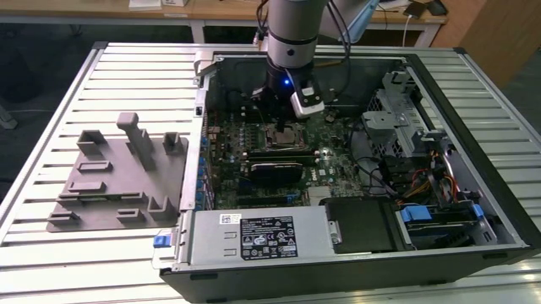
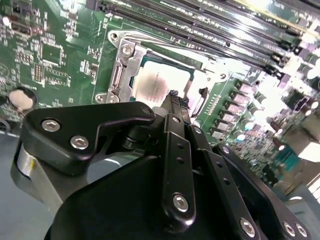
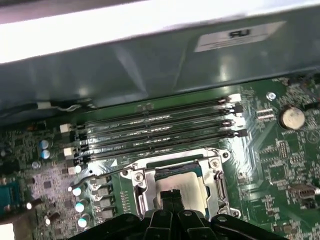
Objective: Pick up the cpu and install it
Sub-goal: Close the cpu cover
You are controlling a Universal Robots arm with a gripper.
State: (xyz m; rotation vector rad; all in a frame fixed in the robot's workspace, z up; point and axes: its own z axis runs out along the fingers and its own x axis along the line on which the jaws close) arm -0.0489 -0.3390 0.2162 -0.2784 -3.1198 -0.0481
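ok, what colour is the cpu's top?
The cpu top is shiny silver-grey, pale at the rim; best in the second wrist view.

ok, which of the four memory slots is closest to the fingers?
The slot next to the socket, where the cpu lies beneath the gripper; the other three sit farther off, toward the case wall.

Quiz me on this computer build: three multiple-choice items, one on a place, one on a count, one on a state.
1. The cpu lies: A on the grey tray; B in the motherboard socket; C on the power supply.
2. Long memory slots beside the socket: A two; B six; C four.
3. The computer case: A open on top; B closed; C standing upright.
Answers: 1B, its silver top sits in the metal frame under the gripper; 2C, four parallel slots; 3A, the motherboard is exposed.
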